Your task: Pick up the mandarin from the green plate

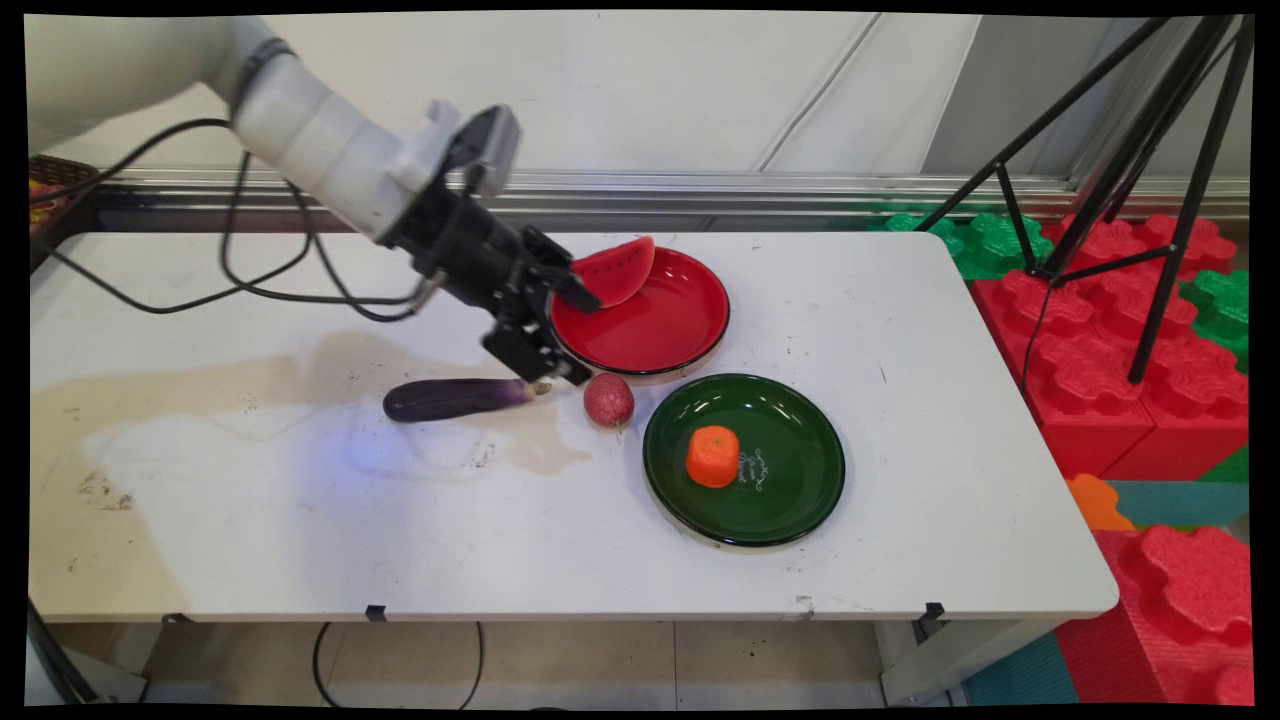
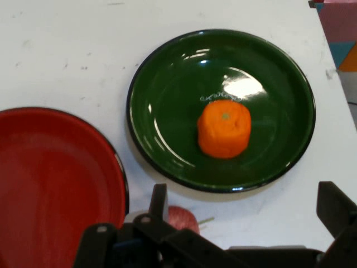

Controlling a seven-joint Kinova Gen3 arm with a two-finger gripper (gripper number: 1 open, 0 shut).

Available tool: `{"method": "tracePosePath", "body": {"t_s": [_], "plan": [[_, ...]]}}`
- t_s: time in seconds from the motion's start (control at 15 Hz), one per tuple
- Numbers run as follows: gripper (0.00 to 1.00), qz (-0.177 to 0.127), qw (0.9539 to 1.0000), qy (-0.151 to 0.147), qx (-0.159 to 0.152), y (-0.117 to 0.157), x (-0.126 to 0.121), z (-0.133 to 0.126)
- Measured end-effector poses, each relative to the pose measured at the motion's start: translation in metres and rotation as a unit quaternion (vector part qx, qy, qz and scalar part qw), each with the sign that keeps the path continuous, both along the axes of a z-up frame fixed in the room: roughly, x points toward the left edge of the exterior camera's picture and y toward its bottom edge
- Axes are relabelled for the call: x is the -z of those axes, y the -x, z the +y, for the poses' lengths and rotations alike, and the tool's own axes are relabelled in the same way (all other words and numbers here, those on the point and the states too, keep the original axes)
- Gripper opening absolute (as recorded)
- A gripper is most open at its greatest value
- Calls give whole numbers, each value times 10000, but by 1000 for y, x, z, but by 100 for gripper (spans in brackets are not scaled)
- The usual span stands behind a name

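Note:
My black gripper [image 1: 582, 338] hangs open over the left rim of a red plate [image 1: 690, 340], tilted toward the table's right. A watermelon slice [image 1: 615, 270] leans on that plate's far left rim, right by the upper finger [image 1: 585, 297]; nothing lies between the fingers. Just below the gripper, a purple eggplant [image 1: 460, 398] and a round reddish fruit [image 1: 609, 399] lie on the table. In the hand view the gripper [image 2: 245, 204] looks onto a green plate [image 2: 167, 111] holding an orange mandarin, with the red plate [image 2: 50, 178] at left and the reddish fruit [image 2: 181, 218] by the left finger.
The green plate [image 1: 790, 500] with the mandarin sits front right of the red plate. A brownish shadow [image 1: 200, 390] spreads over the table's left half. A black tripod [image 1: 1150, 200] and red and green foam blocks [image 1: 1100, 360] stand off the right edge.

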State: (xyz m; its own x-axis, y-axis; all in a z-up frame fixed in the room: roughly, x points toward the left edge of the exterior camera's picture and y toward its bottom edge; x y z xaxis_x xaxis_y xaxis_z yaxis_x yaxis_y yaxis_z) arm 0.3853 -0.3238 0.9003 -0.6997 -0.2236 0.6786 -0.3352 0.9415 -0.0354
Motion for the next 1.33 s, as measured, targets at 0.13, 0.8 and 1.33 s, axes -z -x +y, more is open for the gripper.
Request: {"method": "tracePosePath", "body": {"t_s": [0.13,0.8,1.33], "plan": [[100,-47,10000,-14,39,20,9,-8],[100,-484,9982,-87,338,94,53,-38],[100,-941,9934,-119,642,135,91,-51]]}}
